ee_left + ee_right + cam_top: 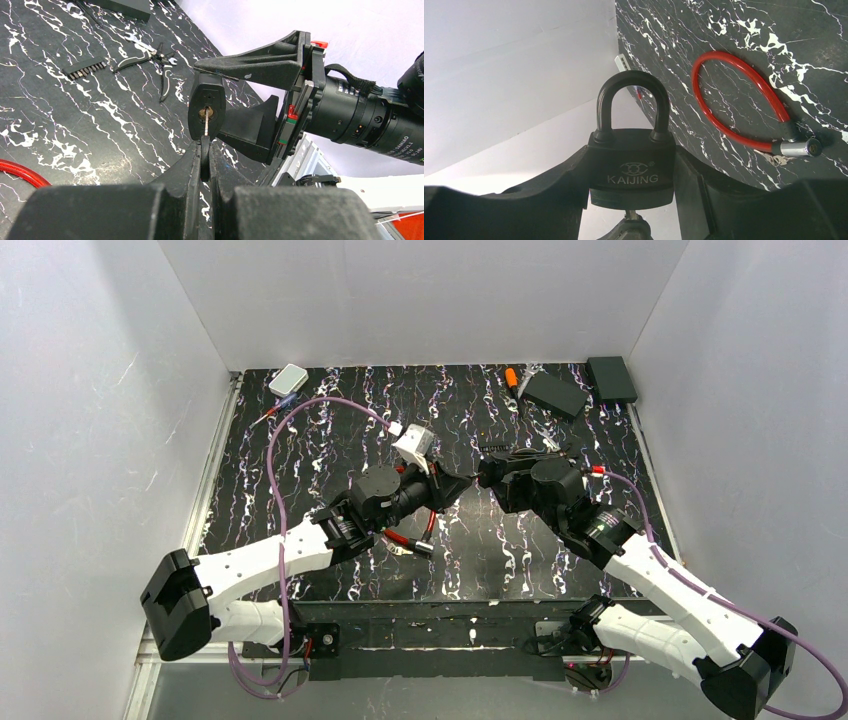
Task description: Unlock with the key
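Key and padlock, partly out of sight
The key (205,121) has its bow buried between the left gripper's (205,150) fingers and its tip inside the padlock (200,95). From above both are too small to make out, and the left arm (270,555) covers most of the red cable lock (403,539).

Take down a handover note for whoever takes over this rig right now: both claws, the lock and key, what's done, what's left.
Left claw shut on the small metal key, its blade entering the keyhole.
Right claw shut on the black KAIJING padlock, keyhole end toward the left claw.
Done: both grasped, key inserted.
Left: turn the key; the shackle sits closed in the body.
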`<state>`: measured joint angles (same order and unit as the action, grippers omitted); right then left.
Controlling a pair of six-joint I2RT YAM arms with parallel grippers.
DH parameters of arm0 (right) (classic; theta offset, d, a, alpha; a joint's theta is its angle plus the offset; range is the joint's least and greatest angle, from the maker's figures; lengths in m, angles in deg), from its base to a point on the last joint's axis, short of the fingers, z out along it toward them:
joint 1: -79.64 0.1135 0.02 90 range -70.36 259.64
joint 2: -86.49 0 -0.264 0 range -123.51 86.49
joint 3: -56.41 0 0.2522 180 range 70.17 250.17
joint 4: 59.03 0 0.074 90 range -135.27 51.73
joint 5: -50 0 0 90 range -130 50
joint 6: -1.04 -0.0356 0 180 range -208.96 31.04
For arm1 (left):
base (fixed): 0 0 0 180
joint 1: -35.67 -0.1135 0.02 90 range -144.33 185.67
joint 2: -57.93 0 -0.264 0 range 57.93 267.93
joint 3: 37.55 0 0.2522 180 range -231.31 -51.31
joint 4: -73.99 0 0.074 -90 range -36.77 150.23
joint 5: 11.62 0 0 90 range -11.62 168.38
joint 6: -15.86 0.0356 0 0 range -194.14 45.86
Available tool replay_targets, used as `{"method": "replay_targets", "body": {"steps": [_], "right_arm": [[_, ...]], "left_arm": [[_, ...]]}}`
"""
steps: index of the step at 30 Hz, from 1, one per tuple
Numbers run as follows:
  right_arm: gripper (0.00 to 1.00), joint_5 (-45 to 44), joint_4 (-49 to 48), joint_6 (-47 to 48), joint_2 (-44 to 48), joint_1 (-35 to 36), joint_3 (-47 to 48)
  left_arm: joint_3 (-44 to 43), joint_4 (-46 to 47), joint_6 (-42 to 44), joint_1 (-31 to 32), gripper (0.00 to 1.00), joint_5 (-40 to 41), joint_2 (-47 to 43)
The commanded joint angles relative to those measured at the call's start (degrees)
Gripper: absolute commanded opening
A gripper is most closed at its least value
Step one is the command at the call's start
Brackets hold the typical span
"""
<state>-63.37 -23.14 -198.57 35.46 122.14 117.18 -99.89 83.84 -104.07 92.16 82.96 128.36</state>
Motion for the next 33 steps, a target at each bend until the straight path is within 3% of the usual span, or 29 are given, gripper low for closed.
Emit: {"method": "replay_targets", "body": {"steps": [1,13,18,33], "right_arm": [[0.01,0.2,-12.3,-0.2,1.2,0.3,2.4],[0.01,5.3,-24.5,13.3,0.9,0.3,1.6],[0.01,9.1,-23.6,13.5,-0.3,0.3,1.9],[0.01,5.4,-17.3,10.2,-1.4,0.4,2.8]], "left_arm": [[1.2,-1.6,0.6,0.5,0.0,0.1,-1.3],[4.5,-4.5,1.6,0.6,0.0,5.3,-6.7],[4.4,-4.5,0.5,0.6,0.0,7.5,-7.3],[3.8,-4.4,0.7,0.7,0.0,8.5,-8.5]]}}
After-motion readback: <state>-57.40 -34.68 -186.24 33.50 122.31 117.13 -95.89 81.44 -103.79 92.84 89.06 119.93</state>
